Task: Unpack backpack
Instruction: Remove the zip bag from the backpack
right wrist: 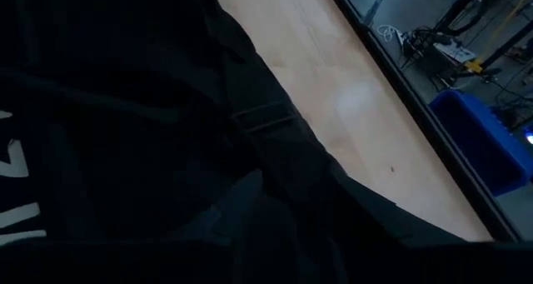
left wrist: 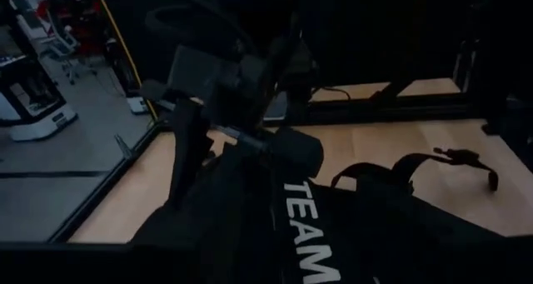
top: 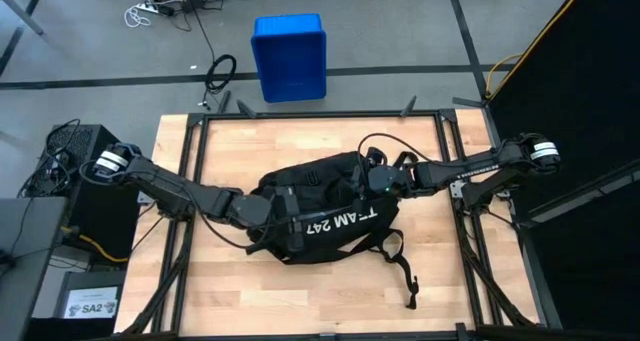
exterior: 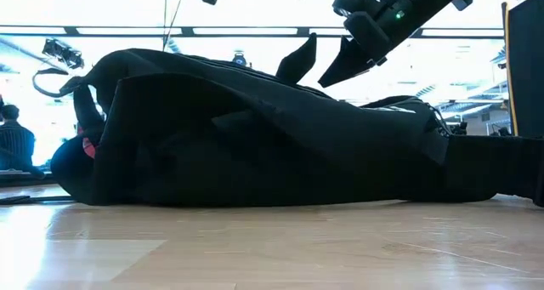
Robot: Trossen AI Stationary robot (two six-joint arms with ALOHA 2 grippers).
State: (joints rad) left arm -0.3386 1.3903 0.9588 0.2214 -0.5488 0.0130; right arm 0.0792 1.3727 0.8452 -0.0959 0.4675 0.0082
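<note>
The backpack (top: 325, 216) is seen lying flat at the middle of the wooden table (top: 220, 291), its "TEAM 247" side up, with nothing yet taken out. The opening step is judged to be in hand: a zipper or flap must next be found and gripped. The left gripper (top: 283, 221) and right gripper (top: 372, 177) are set against the fabric; whether either is apart or clamped cannot be told. The bag's contents and opening are hidden.

A robotics lab: a wooden table (top: 200, 281) in a black metal frame on a grey concrete floor (top: 400, 31), with loose cables (top: 222, 73), a blue crate (top: 289, 56) and electronics boxes (top: 85, 151).
</note>
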